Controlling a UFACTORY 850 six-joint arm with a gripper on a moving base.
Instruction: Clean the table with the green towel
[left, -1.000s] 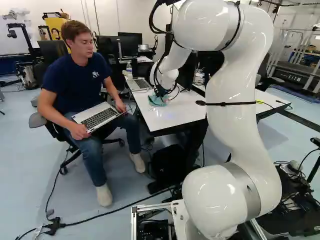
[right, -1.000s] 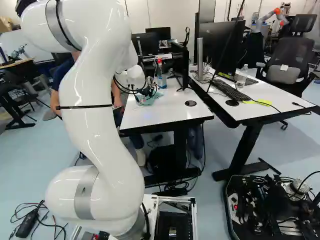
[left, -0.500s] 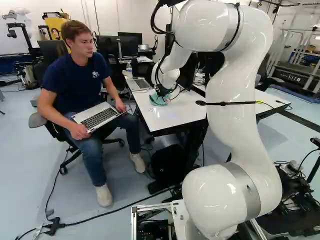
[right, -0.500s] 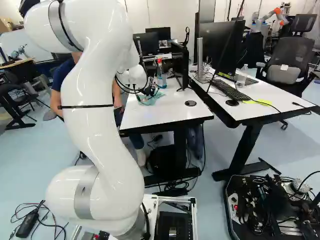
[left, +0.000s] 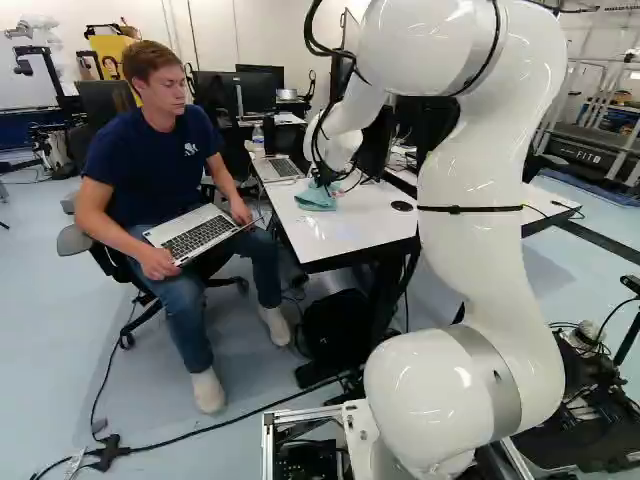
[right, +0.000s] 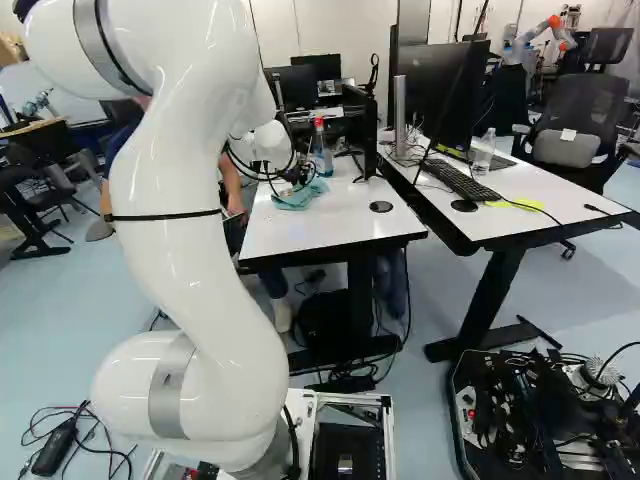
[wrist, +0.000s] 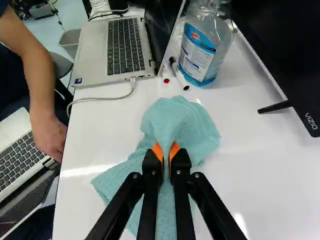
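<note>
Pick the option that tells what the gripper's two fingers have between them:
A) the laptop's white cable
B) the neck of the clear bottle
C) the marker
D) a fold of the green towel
D: the orange pads of the gripper pinch a fold of the green towel from two sides, the rest of it spread on the white table.

Green towel (wrist: 182, 117), pinched, rumpled, on white table (wrist: 270, 175).

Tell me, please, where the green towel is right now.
In the wrist view, the green towel is pinched between the gripper's orange pads, spread on the white table nearer than the bottle.
</note>
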